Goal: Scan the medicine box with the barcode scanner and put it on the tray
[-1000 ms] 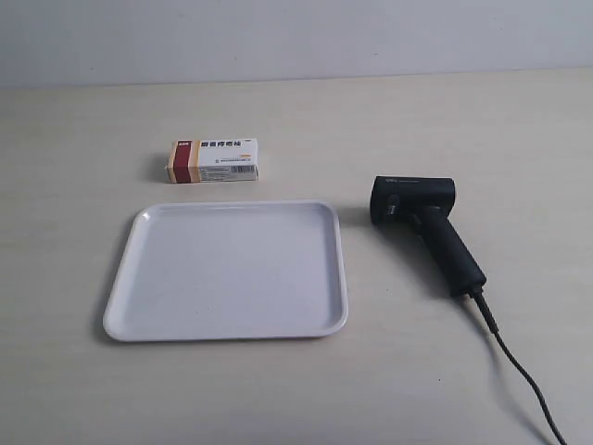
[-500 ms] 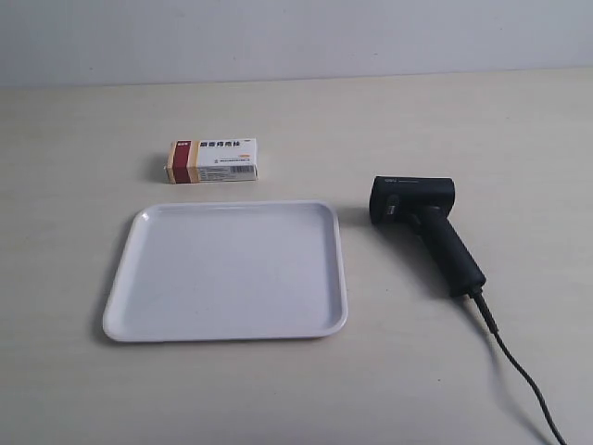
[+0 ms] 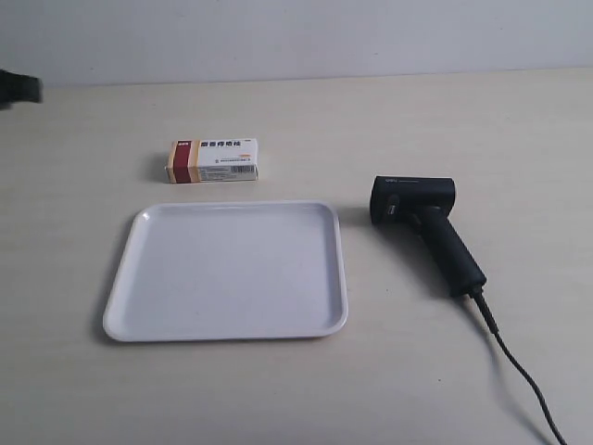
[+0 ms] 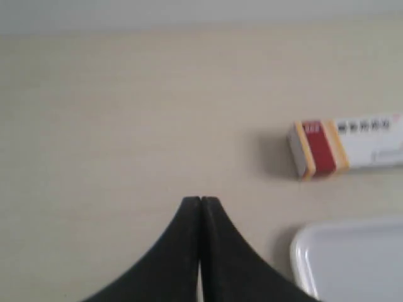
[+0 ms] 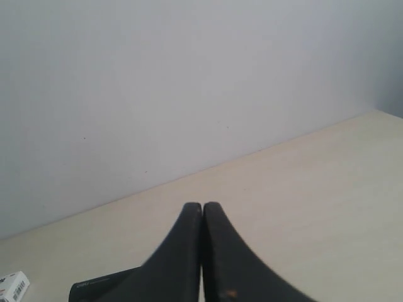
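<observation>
Exterior view shows the medicine box point(image 3: 212, 159) just behind the empty tray point(image 3: 130, 306), left wrist view shows my left gripper point(image 4: 201, 201) pinched shut near it, and right wrist view shows my right gripper point(image 5: 202, 206) shut too, so I might bump the box if I don't open up.

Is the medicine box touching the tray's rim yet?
Apart. The exterior view shows a strip of bare table between the medicine box and the tray; the left wrist view shows the same gap.
</observation>
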Robot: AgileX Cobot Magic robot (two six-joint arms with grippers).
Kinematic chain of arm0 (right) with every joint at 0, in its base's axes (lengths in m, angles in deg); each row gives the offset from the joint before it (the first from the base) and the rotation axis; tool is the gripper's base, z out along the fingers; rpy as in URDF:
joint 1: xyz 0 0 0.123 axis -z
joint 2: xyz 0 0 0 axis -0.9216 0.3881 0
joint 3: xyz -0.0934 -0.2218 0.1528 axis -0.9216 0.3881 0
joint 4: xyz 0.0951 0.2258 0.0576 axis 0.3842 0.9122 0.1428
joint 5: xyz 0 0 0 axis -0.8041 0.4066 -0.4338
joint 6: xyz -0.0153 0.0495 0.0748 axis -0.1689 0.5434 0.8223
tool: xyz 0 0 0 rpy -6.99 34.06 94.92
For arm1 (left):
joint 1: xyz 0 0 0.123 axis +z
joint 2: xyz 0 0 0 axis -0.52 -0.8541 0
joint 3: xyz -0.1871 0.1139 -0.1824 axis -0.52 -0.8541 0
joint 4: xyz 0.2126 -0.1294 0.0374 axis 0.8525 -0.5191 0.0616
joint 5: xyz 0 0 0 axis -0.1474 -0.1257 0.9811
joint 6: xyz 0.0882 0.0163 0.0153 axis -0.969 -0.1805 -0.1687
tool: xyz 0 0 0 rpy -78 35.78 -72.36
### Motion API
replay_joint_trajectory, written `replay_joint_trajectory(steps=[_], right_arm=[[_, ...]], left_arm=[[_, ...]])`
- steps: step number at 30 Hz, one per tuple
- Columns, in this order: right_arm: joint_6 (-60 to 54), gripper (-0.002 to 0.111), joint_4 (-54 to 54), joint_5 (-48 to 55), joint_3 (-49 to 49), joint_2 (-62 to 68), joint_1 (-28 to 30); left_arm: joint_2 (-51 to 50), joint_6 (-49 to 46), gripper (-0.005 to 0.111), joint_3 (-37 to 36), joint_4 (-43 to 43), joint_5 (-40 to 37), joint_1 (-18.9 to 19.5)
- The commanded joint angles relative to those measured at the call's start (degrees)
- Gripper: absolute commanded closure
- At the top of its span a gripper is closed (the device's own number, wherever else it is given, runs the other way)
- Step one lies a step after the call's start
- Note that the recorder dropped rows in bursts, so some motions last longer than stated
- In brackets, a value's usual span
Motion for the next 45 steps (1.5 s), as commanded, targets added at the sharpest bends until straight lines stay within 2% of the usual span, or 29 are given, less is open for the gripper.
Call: replay_joint_trajectory(steps=[1, 2, 4, 6, 9, 11, 14, 16, 17, 19, 25, 27, 28, 30, 33, 34, 37, 41, 43, 45], right_arm=[[-0.4, 0.108, 0.1, -0.7, 0.3, -0.3, 0.3], [-0.4, 0.108, 0.1, -0.7, 0.3, -0.3, 0.3], [-0.4, 0.108, 0.1, -0.7, 0.3, -0.3, 0.3], [-0.4, 0.108, 0.1, -0.7, 0.3, -0.3, 0.3], [-0.4, 0.108, 0.1, -0.7, 0.3, -0.3, 0.3], [-0.4, 0.108, 0.1, -0.7, 0.3, -0.3, 0.3], [-0.5, 0.108, 0.1, -0.7, 0.3, -0.3, 0.3], [-0.5, 0.108, -0.3, -0.7, 0.3, -0.3, 0.3], [-0.5, 0.108, -0.3, -0.7, 0.3, -0.3, 0.3], [-0.5, 0.108, -0.3, -0.7, 0.3, -0.3, 0.3], [-0.5, 0.108, -0.5, -0.7, 0.3, -0.3, 0.3], [-0.5, 0.108, -0.5, -0.7, 0.3, -0.3, 0.3], [-0.5, 0.108, -0.5, -0.8, 0.3, -0.3, 0.3], [-0.5, 0.108, -0.5, -1.2, 0.3, -0.3, 0.3], [-0.1, 0.108, 0.1, -2.0, 0.3, -0.3, 0.3], [-0.1, 0.108, 0.1, -2.4, 0.3, -0.3, 0.3], [-0.1, 0.108, 1.8, -4.4, 0.3, 1.2, 0.3], [0.0, 0.108, 2.4, -4.8, -1.1, 10.6, 0.3], [-0.5, 0.108, 2.4, -4.0, -3.7, 17.3, 0.3], [-0.6, 0.108, 3.7, -3.4, -6.6, 26.1, -0.9]], left_arm=[[-18.3, -39.0, 0.107, 22.8, -24.3, -29.8, -2.4], [-22.2, -52.1, 0.107, 27.7, -32.9, -37.0, -1.8], [-28.4, -67.1, 0.107, 35.8, -42.8, -44.6, -1.1], [-33.1, -69.0, 0.107, 40.4, -48.1, -44.8, -1.0], [-38.3, -70.8, 0.099, 44.4, -48.2, -40.9, -1.8], [-40.8, -73.2, 0.081, 45.1, -47.3, -35.4, -2.5], [-43.6, -78.0, 0.044, 45.1, -47.7, -30.5, -2.9], [-45.0, -81.2, 0.021, 45.1, -47.1, -30.7, -3.1], [-46.3, -87.3, 0.002, 45.1, -48.1, -32.7, -3.1], [-48.2, -93.5, 0.002, 45.1, -50.1, -32.5, -3.1], [-53.8, -99.5, 0.002, 45.1, -52.6, -23.7, -3.1], [-54.5, -99.6, 0.009, 45.1, -53.0, -23.1, -3.1], [-54.6, -99.6, 0.016, 45.1, -53.1, -23.4, -3.1], [-53.9, -99.6, 0.044, 45.1, -53.6, -24.3, -3.1], [-49.5, -98.3, 0.1, 45.1, -53.6, -30.7, -3.1], [-47.5, -97.5, 0.106, 45.1, -53.5, -33.1, -3.1], [-41.4, -93.4, 0.106, 45.1, -51.2, -40.2, -3.1], [-33.1, -90.8, 0.106, 41.6, -49.7, -47.8, -4.0], [-28.8, -91.7, 0.106, 36.8, -49.3, -47.9, -5.6], [-23.8, -94.2, 0.106, 30.2, -49.4, -43.9, -7.9]])
